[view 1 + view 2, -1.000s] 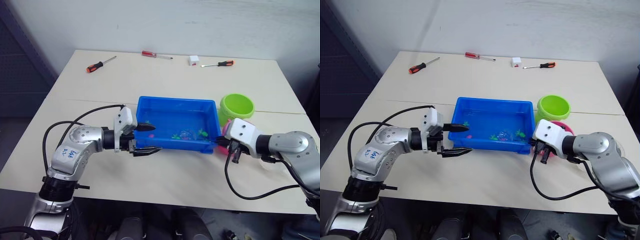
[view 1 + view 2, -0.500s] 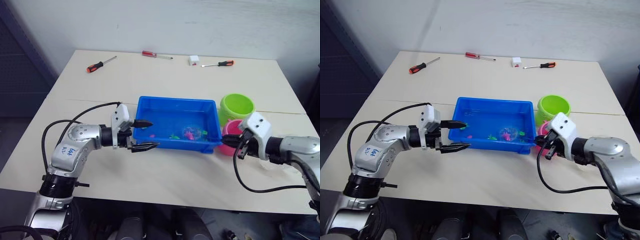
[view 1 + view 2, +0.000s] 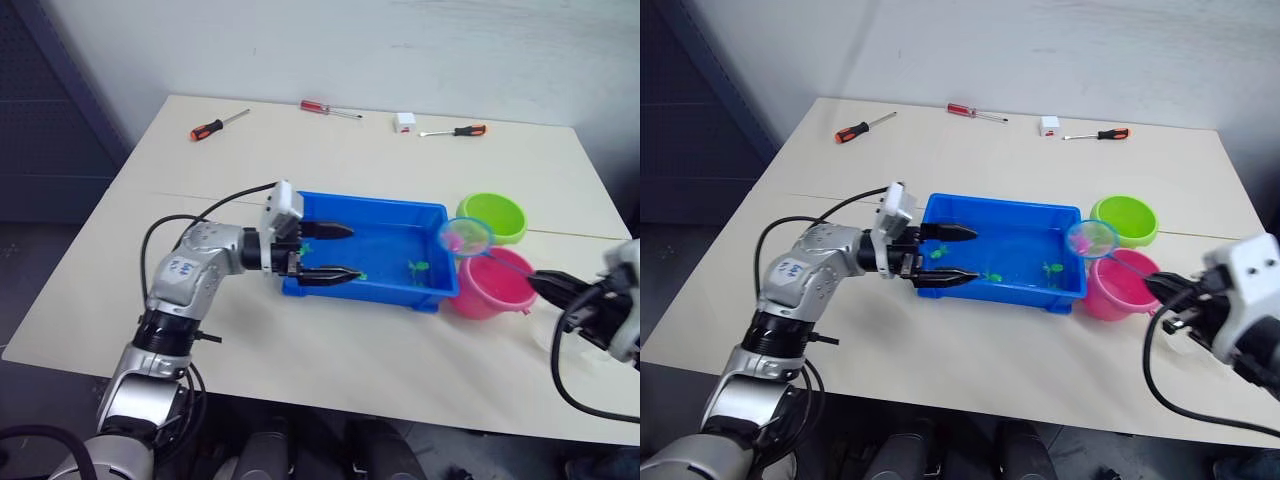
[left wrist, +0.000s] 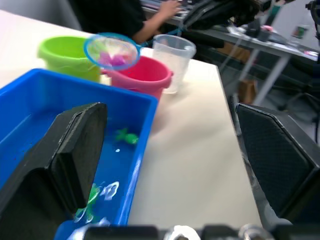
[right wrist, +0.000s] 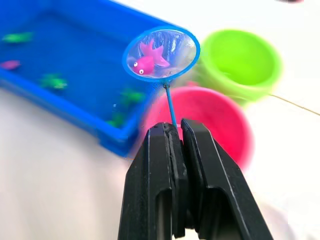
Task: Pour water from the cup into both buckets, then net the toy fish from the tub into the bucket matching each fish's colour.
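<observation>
My right gripper [image 5: 177, 137] is shut on the thin handle of the net [image 5: 161, 53]. Its light blue hoop holds a pink toy fish [image 5: 147, 61] in the air by the right end of the blue tub [image 3: 375, 205], just above the rim of the pink bucket [image 3: 490, 285]. The lime green bucket [image 3: 492, 217] stands right behind the pink one. Green toy fish [image 3: 417, 267] and a pink one [image 5: 11, 64] lie in the tub's water. My left gripper [image 3: 340, 252] is open at the tub's left front, one finger inside and one outside its front wall. The clear cup [image 4: 172, 60] stands beside the pink bucket.
Three red-handled screwdrivers [image 3: 218, 124] [image 3: 330, 108] [image 3: 460, 130] and a small white box [image 3: 404, 121] lie along the table's far edge. Bare tabletop lies in front of the tub. A person's hand [image 4: 167, 7] shows beyond the table.
The camera has shifted. My right gripper lifted the net out of the tub with a pink fish and drew back to the right. My left gripper moved in over the tub's front wall.
</observation>
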Tool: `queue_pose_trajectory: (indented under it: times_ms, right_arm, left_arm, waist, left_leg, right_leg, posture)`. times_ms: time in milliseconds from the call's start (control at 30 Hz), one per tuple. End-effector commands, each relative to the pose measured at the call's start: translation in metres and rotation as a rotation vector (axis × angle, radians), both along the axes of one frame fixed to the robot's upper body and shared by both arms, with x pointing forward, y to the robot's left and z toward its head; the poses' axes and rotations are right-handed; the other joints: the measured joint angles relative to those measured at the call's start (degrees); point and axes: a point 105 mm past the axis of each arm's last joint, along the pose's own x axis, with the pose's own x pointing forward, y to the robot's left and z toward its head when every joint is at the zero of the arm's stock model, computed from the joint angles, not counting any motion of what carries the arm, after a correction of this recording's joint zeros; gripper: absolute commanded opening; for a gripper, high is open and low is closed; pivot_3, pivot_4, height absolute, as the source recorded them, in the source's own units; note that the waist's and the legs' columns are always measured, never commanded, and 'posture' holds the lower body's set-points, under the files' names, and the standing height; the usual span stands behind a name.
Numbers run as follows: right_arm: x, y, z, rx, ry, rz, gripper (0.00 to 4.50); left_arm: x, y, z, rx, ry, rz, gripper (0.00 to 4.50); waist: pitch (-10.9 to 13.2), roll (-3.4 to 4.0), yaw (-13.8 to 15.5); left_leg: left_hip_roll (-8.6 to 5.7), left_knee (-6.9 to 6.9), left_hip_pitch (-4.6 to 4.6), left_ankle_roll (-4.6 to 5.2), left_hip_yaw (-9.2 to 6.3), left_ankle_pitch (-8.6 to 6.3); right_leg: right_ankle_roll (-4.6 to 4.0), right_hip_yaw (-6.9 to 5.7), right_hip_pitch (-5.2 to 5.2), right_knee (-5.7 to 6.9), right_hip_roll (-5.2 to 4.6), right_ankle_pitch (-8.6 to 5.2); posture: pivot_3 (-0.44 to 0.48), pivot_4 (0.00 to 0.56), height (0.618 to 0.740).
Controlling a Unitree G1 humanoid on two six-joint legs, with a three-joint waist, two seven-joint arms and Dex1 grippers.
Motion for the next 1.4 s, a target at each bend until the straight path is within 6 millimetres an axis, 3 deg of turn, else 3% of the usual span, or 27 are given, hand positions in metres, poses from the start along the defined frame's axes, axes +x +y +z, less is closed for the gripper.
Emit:
queue_pose_trajectory:
  times_ms: [33, 233, 367, 467, 533, 700, 867, 967, 1100, 1233, 1400]
  right_arm:
    - [-0.017, -0.004, 0.010, -0.214, -0.059, -0.067, 0.00]
    - [-0.017, -0.005, 0.014, -0.772, -0.085, 0.019, 0.00]
    - [-0.016, -0.001, 0.019, -0.976, -0.149, 0.084, 0.00]
    - [-0.022, -0.010, 0.000, -1.188, -0.072, 0.172, 0.00]
    - [-0.023, -0.016, 0.002, -1.293, -0.087, 0.178, 0.00]
    - [-0.023, -0.023, 0.002, -1.343, -0.110, 0.189, 0.00]
    - [-0.017, -0.006, 0.000, -1.358, -0.188, 0.279, 0.00]
    - [-0.018, -0.012, -0.007, -1.366, -0.144, 0.293, 0.00]
    - [-0.012, -0.023, 0.011, -1.402, -0.205, 0.189, 0.00]
    - [-0.014, -0.010, -0.016, -1.330, -0.152, 0.335, 0.00]
    - [-0.013, -0.013, -0.021, -1.316, -0.122, 0.346, 0.00]
  left_arm:
    - [0.003, -0.007, 0.008, -0.008, -0.056, -0.051, 4.43]
    - [0.011, -0.017, 0.012, -0.015, -0.078, -0.088, 4.43]
    - [0.012, -0.020, 0.013, -0.023, -0.084, -0.096, 4.43]
    - [0.013, -0.022, 0.014, -0.022, -0.090, -0.104, 4.43]
    - [0.013, -0.021, 0.015, -0.022, -0.093, -0.103, 4.43]
    - [0.016, -0.018, 0.015, -0.018, -0.097, -0.094, 4.43]
    - [0.017, -0.017, 0.014, -0.018, -0.097, -0.082, 4.43]
    - [0.017, -0.016, 0.014, -0.014, -0.101, -0.074, 4.43]
    - [0.019, -0.014, 0.013, -0.010, -0.106, -0.060, 4.43]
    - [0.019, -0.012, 0.014, -0.009, -0.110, -0.050, 4.43]
    - [0.020, -0.010, 0.014, -0.008, -0.114, -0.041, 4.43]
  waist:
    - [-0.02, 0.04, -0.04]
    - [-0.12, 0.19, -0.37]
    - [-0.12, 0.18, -0.74]
    - [-0.12, 0.18, -0.71]
    - [-0.13, 0.18, -0.64]
    - [-0.12, 0.17, -1.01]
    - [-0.12, 0.17, -1.23]
    - [-0.12, 0.18, -1.10]
    - [-0.12, 0.17, -1.19]
    - [-0.12, 0.17, -1.11]
    - [-0.12, 0.17, -1.18]
  left_leg:
    - [0.00, 0.00, 0.02, 0.00, 0.00, 0.00]
    - [-0.05, 0.02, 0.08, 0.02, 0.16, -0.01]
    - [-0.04, 0.02, 0.13, -0.02, 0.16, 0.02]
    - [-0.03, 0.02, 0.14, -0.03, 0.14, 0.02]
    - [-0.03, 0.02, 0.13, -0.03, 0.14, 0.02]
    - [-0.03, 0.04, 0.17, -0.05, 0.15, 0.03]
    - [-0.02, -0.03, 0.40, -0.12, 0.17, 0.07]
    - [-0.02, -0.06, 0.55, -0.11, 0.17, 0.07]
    - [-0.02, -0.05, 0.62, -0.06, 0.17, 0.04]
    - [-0.02, -0.10, 0.75, -0.09, 0.15, 0.03]
    - [-0.01, -0.07, 0.74, -0.09, 0.15, 0.03]
  right_leg:
    - [0.00, 0.01, 0.00, 0.00, 0.01, 0.00]
    - [0.02, 0.15, 0.01, -0.15, 0.05, 0.01]
    - [0.02, 0.16, 0.02, -0.09, 0.10, 0.01]
    - [0.02, 0.15, 0.02, -0.09, 0.10, 0.01]
    - [0.02, 0.16, 0.04, -0.12, 0.09, 0.01]
    - [0.02, 0.17, 0.05, -0.09, 0.08, 0.01]
    - [0.02, 0.20, 0.18, -0.04, 0.10, 0.01]
    - [0.02, 0.18, 0.36, -0.09, 0.10, 0.00]
    - [0.02, 0.18, 0.49, -0.17, 0.08, 0.01]
    - [0.01, 0.15, 0.57, -0.16, 0.10, 0.00]
    - [0.01, 0.17, 0.59, -0.17, 0.09, 0.00]
  posture:
    - [0.000, 0.150, 0.740]
    - [0.000, 0.150, 0.740]
    - [0.000, 0.150, 0.740]
    - [0.000, 0.150, 0.740]
    - [0.000, 0.150, 0.740]
    - [0.000, 0.150, 0.740]
    - [0.000, 0.150, 0.740]
    - [0.000, 0.150, 0.740]
    - [0.000, 0.150, 0.740]
    - [0.000, 0.150, 0.740]
    - [0.000, 0.150, 0.740]
